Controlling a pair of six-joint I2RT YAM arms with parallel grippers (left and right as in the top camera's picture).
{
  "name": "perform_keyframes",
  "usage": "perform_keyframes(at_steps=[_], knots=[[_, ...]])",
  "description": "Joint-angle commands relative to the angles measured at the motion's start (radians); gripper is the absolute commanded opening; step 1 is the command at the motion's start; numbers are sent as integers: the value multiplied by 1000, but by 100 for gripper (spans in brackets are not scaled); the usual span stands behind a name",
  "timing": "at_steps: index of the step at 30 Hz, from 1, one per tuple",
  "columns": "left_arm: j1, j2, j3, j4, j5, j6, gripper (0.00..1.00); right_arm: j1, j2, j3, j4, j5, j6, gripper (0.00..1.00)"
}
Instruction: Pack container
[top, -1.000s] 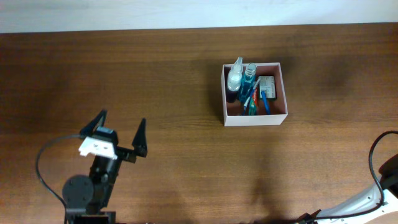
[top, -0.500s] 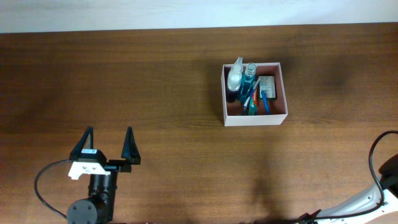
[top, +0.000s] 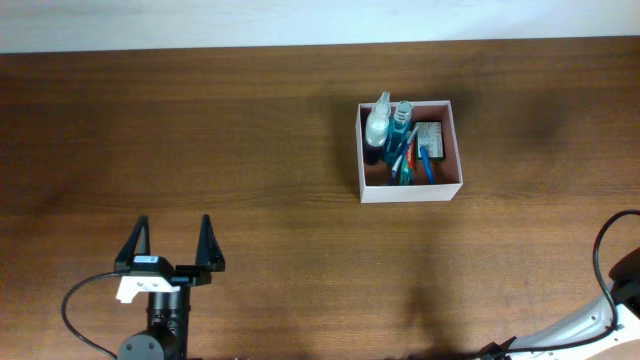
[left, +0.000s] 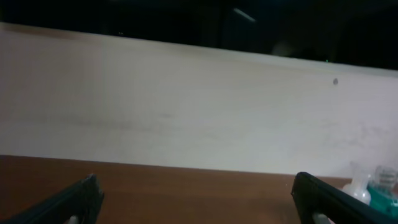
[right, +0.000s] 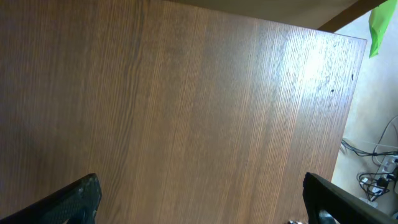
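The container (top: 456, 150), a square shallow box with thin white walls and a reddish-brown inside, stands on the table right of centre. It holds a clear spray bottle (top: 378, 122), a blue bottle (top: 402, 122), a grey packet and toothbrushes. My left gripper (top: 170, 245) is open and empty at the front left, far from the container. In the left wrist view its fingers (left: 199, 199) frame mostly the pale wall above a strip of table, with the bottle tops (left: 364, 186) at the far right. My right gripper (right: 199, 199) is open over bare wood; in the overhead view only its arm shows at the lower right corner.
The brown wooden table (top: 250, 150) runs to a pale wall (left: 186, 106) at the back. In the right wrist view the table's edge, a green object (right: 379, 25) and cables (right: 376, 177) beyond it show at the right.
My left arm has drawn back toward the front edge, its gripper moving down the overhead view and staying open. The container and its contents have not moved.
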Motion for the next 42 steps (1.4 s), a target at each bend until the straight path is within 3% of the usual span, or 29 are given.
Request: perform_keyframes(at_steps=[1,9,13,24,42], knots=[[5,-10,-17,5,39,91,99,1,-9,-2,-5,13,-4,99],[5,-10,-39,-71,60,113,99,1,-9,-2,-5,13,-4,99],[5,-10,-39,-97,98,184,99,1,-9,-2,-5,13,-4,99],[5,-10,-39,-283,112,183,99,1,-9,-2,-5,13,-4,99],[5,-10,-39,-280,112,183,99,1,-9,-2,-5,13,-4,99]])
